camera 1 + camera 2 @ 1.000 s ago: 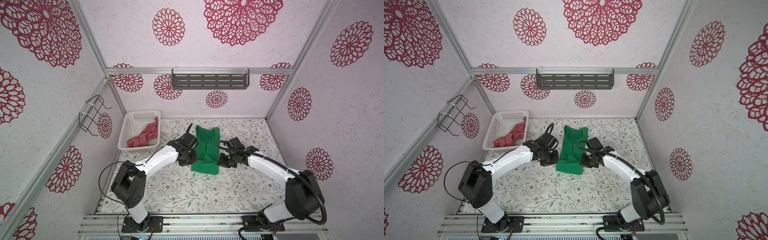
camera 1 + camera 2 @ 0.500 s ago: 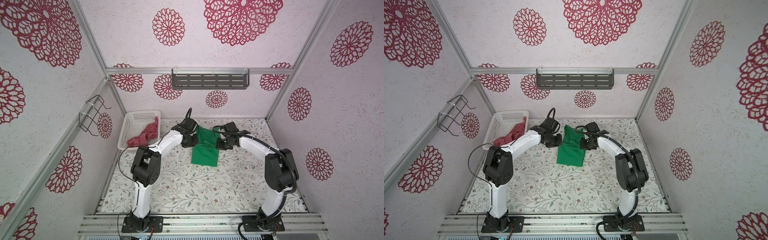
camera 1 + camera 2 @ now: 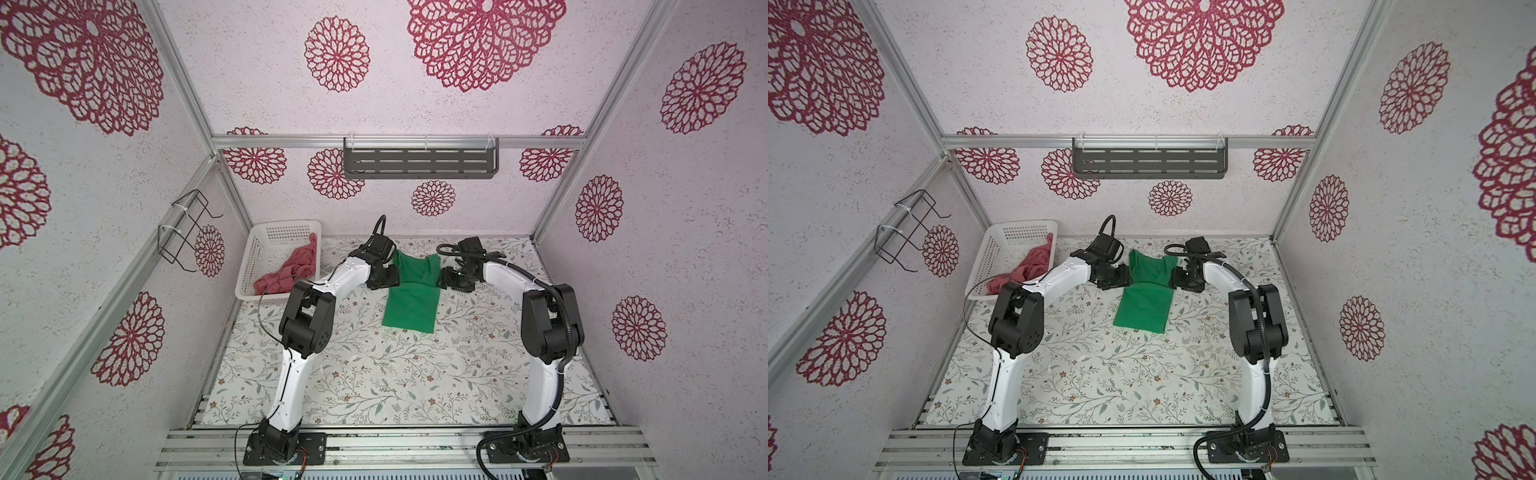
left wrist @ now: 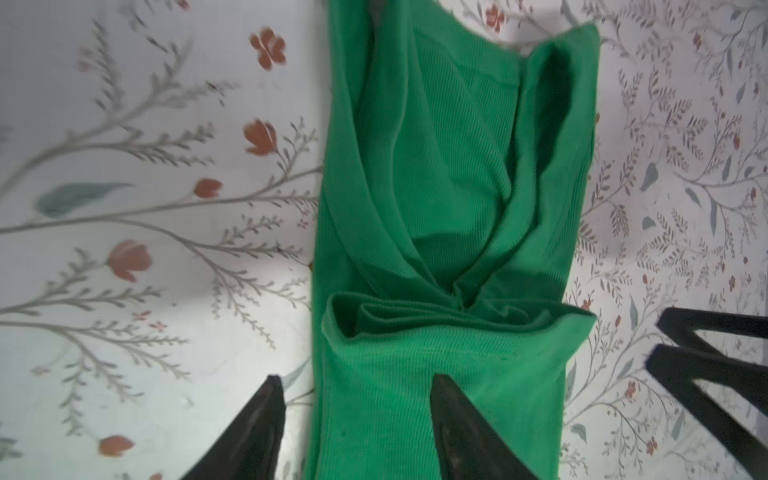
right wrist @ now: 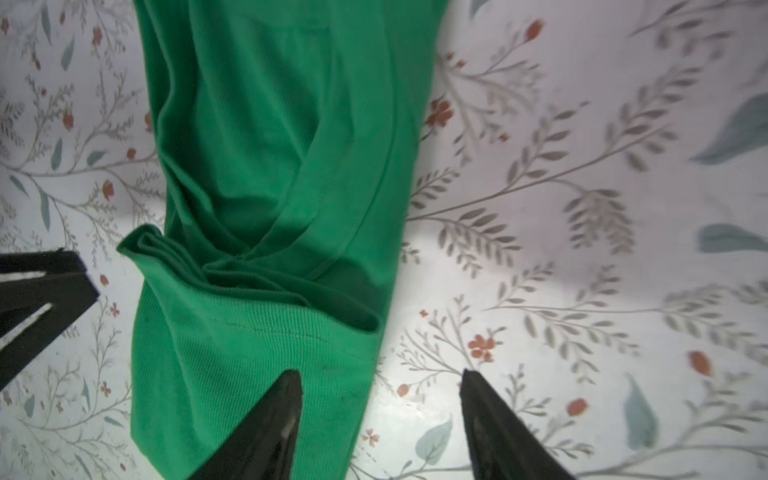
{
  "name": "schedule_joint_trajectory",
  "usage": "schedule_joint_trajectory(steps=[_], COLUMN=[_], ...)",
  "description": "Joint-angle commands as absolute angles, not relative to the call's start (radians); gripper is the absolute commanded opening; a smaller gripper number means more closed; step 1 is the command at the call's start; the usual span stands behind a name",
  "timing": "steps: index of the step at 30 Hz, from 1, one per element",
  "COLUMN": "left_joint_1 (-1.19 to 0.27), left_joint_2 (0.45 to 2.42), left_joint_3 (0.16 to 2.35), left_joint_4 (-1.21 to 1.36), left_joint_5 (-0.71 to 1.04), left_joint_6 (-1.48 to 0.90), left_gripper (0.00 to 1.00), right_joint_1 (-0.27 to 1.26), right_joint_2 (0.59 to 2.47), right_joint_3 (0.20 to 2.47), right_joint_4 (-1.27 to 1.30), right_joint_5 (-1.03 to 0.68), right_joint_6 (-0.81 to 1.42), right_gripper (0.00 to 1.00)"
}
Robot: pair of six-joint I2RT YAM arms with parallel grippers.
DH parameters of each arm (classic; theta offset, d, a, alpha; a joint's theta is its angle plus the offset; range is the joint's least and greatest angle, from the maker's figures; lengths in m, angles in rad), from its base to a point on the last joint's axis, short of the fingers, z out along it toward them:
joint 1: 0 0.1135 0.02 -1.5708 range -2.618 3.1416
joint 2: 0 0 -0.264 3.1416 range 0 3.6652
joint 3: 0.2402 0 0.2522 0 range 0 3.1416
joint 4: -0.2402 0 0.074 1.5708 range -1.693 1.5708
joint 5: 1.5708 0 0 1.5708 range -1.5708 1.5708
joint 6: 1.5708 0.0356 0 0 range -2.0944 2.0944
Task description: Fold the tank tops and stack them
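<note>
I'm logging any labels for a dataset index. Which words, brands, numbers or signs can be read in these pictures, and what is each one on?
None can be read.
No word, number or logo shows on the green top, the pink top, the white basket, the grey wall shelf or the table cover.
The marks on the walls and the table cover are only flower patterns.
</note>
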State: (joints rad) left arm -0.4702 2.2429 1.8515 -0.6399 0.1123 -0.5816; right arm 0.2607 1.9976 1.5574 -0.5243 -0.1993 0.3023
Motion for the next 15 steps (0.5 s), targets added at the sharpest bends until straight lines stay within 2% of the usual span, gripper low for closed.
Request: schedule_joint_trajectory(steps=[1,4,9,15], left_joint_1=[-0.463,-0.48,-0.53,-0.557], left_joint_2=[2.095,2.029,2.042,2.107], left_joint_3=[1.778,1.656,1.579,1.574], left_joint_4=[-0.619,-0.574,-0.539,-0.544], left_joint_5=[0.054,0.076,0.088,0.107], left_joint_6=[-0.566,-0.623,-0.665,-0.691], left_gripper=[0.59,0.54,0.41,0.37], right_joint_1=[0.258,0.268,0.339,0.447], right_joint_2=[1.866,1.767,1.668,1.712], right_joint_3=[1.544,1.401,1.193,1.12], right_joint_4=[-0.567,-0.508,-0.346,-0.2], right_joint_5=[-0.144,-0.194,-0.311,-0.323], right_joint_6=[0.279,0.331,0.47,0.582], right_gripper=[0.66,0.6,0.42,0.33])
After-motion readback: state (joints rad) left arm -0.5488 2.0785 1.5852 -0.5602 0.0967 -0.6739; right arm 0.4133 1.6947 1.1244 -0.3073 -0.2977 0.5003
